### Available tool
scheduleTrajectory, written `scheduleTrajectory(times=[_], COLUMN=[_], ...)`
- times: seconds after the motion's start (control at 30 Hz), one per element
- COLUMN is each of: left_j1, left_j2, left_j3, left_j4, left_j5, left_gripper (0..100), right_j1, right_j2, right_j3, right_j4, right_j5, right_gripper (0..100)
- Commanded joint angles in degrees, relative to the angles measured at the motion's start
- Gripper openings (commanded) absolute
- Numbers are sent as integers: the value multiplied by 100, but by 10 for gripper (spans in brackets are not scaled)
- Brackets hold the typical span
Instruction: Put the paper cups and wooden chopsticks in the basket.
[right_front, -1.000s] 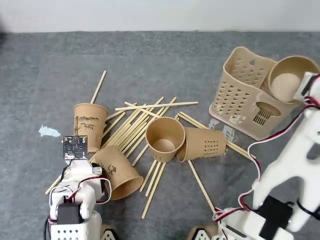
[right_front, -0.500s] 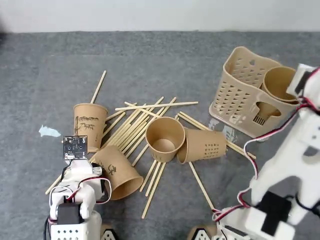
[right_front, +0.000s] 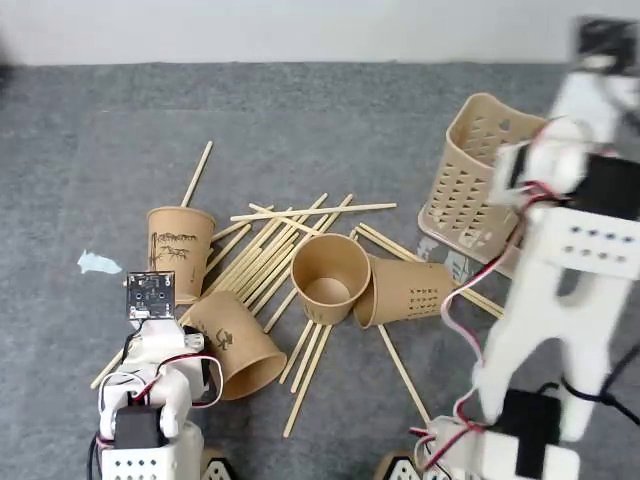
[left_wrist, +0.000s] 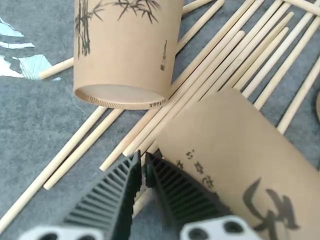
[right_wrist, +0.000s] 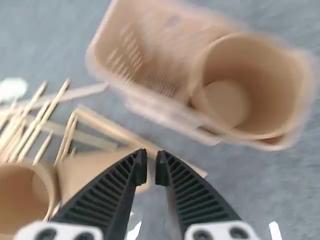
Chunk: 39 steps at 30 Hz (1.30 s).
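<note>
Noting right claw (right_wrist: 148, 167) pinched together on nothing, high over the basket (right_wrist: 150, 67). Seeing one paper cup (right_wrist: 240, 95) seated inside an end compartment of that basket, mouth toward the wrist camera. Finding left claw (left_wrist: 142, 172) also closed and empty, low over the gray surface (right_front: 80, 150), just beside a lying cup (left_wrist: 235, 155). Marking three more on the surface: bamboo-printed cup (right_front: 180, 245) near the left arm, upright cup (right_front: 330, 272) mid-pile, dot-patterned cup (right_front: 405, 288) on its side against it. Logging wooden chopsticks (right_front: 270, 255) scattered among the cups, a few reaching the basket's foot.
</note>
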Motion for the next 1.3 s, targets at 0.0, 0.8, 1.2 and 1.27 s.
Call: scheduleTrajectory(times=[0.0,0.8,1.2,1.27], left_j1=[18,18,18,18], left_j2=[-62,-62,-62,-62], left_j3=[-48,-48,-48,-48], left_j4=[26,26,26,26], left_j5=[26,26,26,26], left_gripper=[14,14,14,14], right_j1=[-778,-2993,-2985,-2949], right_j2=[-505,-611,-673,-690], right_j3=[800,3675,3965,3912], right_j4=[215,-1859,-1930,-1921], right_j5=[-26,-835,-659,-580], right_gripper=[97,113,20,5])
